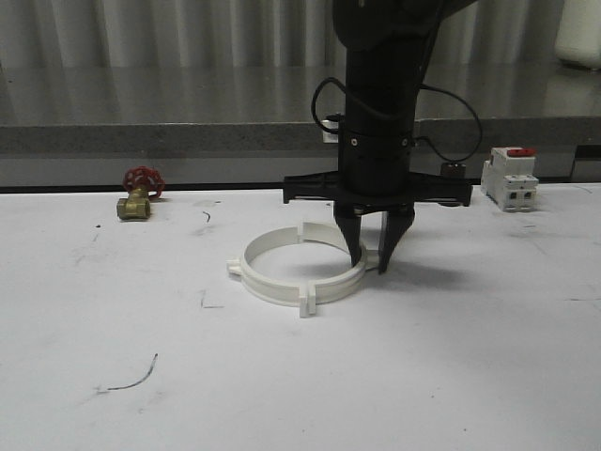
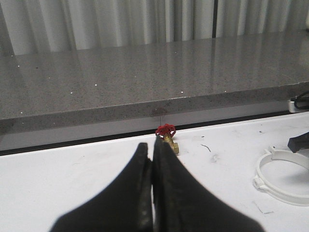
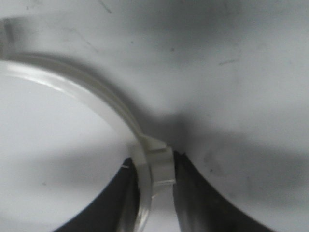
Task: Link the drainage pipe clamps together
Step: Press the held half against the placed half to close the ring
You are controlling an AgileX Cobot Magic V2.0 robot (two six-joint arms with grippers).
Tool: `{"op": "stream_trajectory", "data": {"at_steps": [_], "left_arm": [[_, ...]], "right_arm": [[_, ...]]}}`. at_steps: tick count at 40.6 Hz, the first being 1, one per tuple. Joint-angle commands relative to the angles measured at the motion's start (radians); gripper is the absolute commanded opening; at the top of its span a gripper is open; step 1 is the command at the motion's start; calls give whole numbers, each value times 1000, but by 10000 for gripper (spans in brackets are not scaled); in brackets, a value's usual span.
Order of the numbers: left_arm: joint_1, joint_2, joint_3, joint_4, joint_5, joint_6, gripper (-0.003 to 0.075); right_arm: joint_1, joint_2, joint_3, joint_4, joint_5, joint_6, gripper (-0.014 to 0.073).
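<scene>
- Right claw [image 1: 374,265] pointing down, pinching the 3 o'clock lug of the drainage pipe clamps [image 1: 299,266], ringed together mid-counter [image 1: 451,366].
- Left claw [image 2: 153,155] closed, empty, well away from a brass valve [image 2: 167,137].

White plastic drainage pipe clamps [image 1: 302,268], smooth with a slight sheen, lie on a matt white table [image 1: 282,376] marked with dark scuffs. Behind the clamps, a polished grey speckled stone ledge [image 1: 188,108] reflects light. Left of the clamps, a brass valve [image 1: 134,205] carries a red handwheel. The right gripper [image 1: 373,258] fingers look matt black.
</scene>
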Motion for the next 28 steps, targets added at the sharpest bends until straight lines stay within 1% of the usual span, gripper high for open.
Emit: {"op": "stream_trajectory", "data": {"at_steps": [1,28], "left_arm": [[2,9,-27,3,-78,-1,-20],[2,9,-27,3,-78,-1,-20]], "right_arm": [[-3,-57,-28,-1,2,-19,184],[-3,-57,-28,-1,14,-33,184]]}}
